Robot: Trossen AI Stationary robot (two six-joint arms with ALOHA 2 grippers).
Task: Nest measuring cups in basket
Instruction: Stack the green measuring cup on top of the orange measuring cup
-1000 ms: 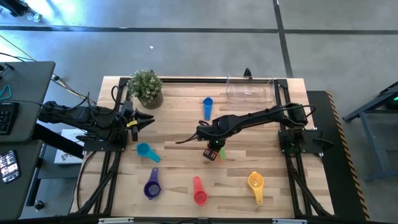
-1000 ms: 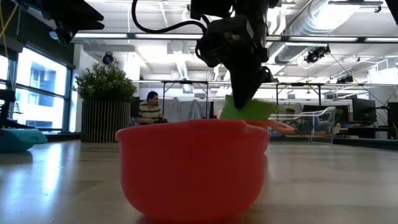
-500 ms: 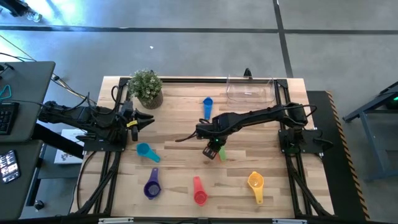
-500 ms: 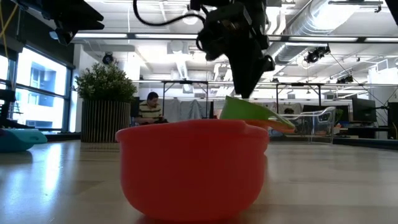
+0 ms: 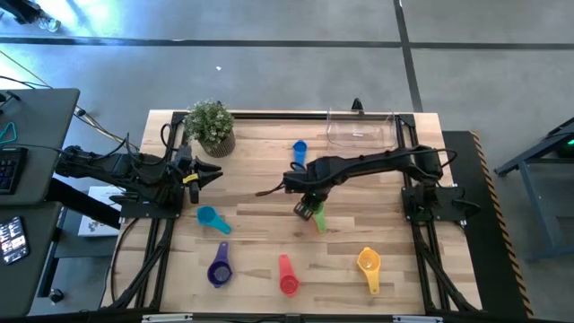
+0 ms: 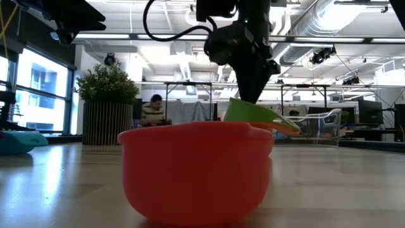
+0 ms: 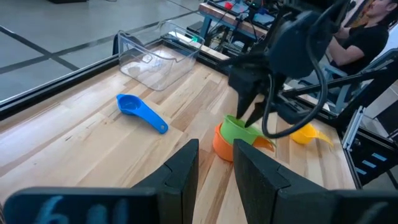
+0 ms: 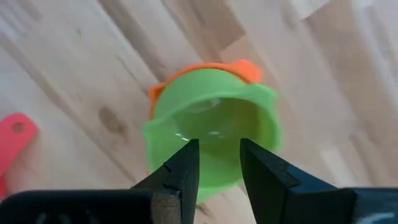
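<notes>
The green measuring cup [image 8: 211, 143] sits tilted inside the orange cup [image 8: 242, 67] near the table's middle [image 5: 317, 219]. My right gripper [image 8: 219, 165] hangs just above the green cup's rim, fingers pointing down with a narrow gap, and holds nothing; the low view shows it [image 6: 252, 95] over the green cup [image 6: 250, 113]. The clear basket [image 5: 360, 130] stands at the far edge. My left gripper [image 5: 208, 173] waits at the table's left side, slightly open. The blue cup [image 5: 300, 154], teal cup [image 5: 212, 218], purple cup [image 5: 219, 267], red-pink cup [image 5: 287, 276] and yellow cup [image 5: 369, 266] lie apart on the wood.
A potted plant [image 5: 212, 126] stands at the far left corner. The red-pink cup [image 6: 196, 171] fills the low view's front. Bare wood lies between the green cup and the basket [image 7: 155, 59]. A person sits in the room beyond the table.
My right gripper has let go of the green cup, risen, and drawn a little toward the far edge. The green cup, held up a second ago, has settled tilted in the orange cup and stayed there.
</notes>
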